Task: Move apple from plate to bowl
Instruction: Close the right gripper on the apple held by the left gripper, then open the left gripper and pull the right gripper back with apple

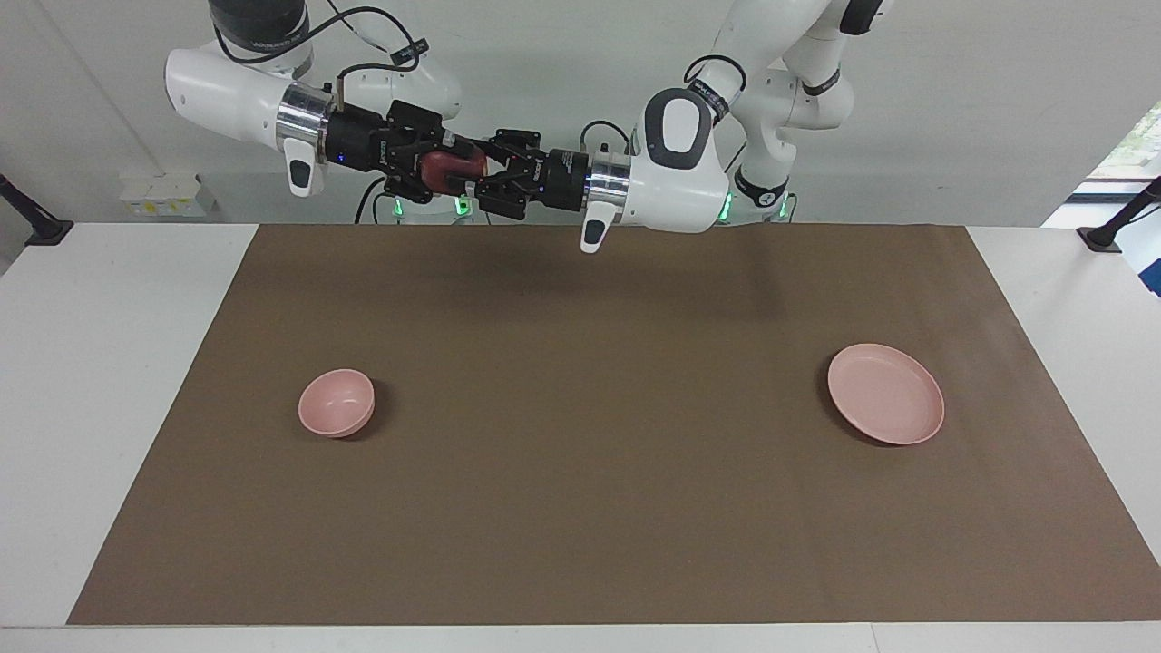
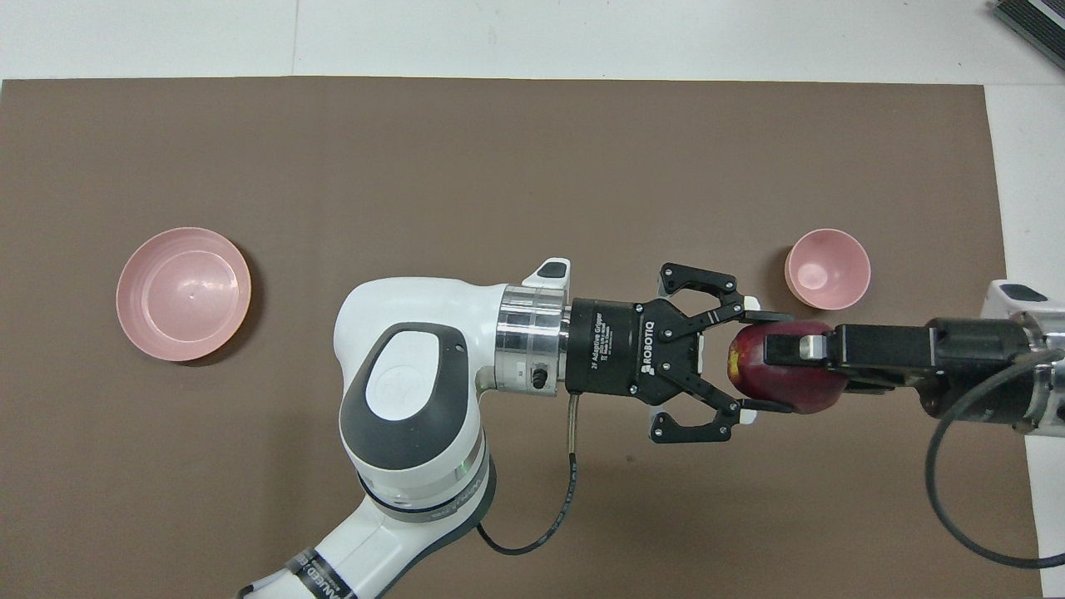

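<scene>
The dark red apple (image 1: 446, 169) (image 2: 786, 389) is held high in the air between both grippers, over the right arm's half of the mat. My left gripper (image 1: 479, 178) (image 2: 761, 363) is shut on the apple, one finger on each side of it. My right gripper (image 1: 461, 163) (image 2: 774, 349) meets it there, reaching over the apple's top from the right arm's end. The pink bowl (image 1: 336, 402) (image 2: 828, 266) stands empty toward the right arm's end. The flat pink plate (image 1: 885, 394) (image 2: 183, 294) lies empty toward the left arm's end.
A brown mat (image 1: 580, 472) (image 2: 499, 166) covers most of the white table. Bare white table (image 1: 100, 381) borders it at both ends. Nothing else stands on the mat.
</scene>
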{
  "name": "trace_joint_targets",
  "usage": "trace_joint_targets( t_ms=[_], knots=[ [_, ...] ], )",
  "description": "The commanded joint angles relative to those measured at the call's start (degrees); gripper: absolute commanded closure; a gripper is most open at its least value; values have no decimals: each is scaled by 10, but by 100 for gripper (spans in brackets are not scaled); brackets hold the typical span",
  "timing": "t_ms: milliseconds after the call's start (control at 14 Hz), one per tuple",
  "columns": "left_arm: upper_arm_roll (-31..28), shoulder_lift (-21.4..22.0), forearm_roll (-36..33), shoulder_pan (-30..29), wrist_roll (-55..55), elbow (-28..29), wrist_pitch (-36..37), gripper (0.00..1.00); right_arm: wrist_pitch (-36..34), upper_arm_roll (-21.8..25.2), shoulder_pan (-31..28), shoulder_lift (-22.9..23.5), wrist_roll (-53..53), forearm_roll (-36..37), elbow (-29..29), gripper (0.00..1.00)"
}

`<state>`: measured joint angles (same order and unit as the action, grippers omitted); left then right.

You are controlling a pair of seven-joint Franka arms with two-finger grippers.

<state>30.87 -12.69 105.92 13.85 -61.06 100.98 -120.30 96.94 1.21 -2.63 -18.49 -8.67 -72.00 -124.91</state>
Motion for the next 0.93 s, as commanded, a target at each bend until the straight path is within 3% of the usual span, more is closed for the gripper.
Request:
trace_joint_targets(
  t_ms=[0,72,287,502,860],
  knots=[
    [-2,-2,8,6,5,-10,-10,71,-4,-4,-6,-13,21,20,-11,100],
    [-2,-1,6,6,6,-11,-12,1,-3,-4,-6,-11,23,20,-10,100],
    [-5,3,-7,-1,4,-12,-12,0,-1,-3,-18,5,32,66,8,100],
    [-6,4,-75,-22,4,-10,-12,0,4,-2,-28,21,48,118,25,100],
    [-13,-1,-207,-62,3,-8,28,0,47,-3,-39,58,82,303,64,100]
  ],
)
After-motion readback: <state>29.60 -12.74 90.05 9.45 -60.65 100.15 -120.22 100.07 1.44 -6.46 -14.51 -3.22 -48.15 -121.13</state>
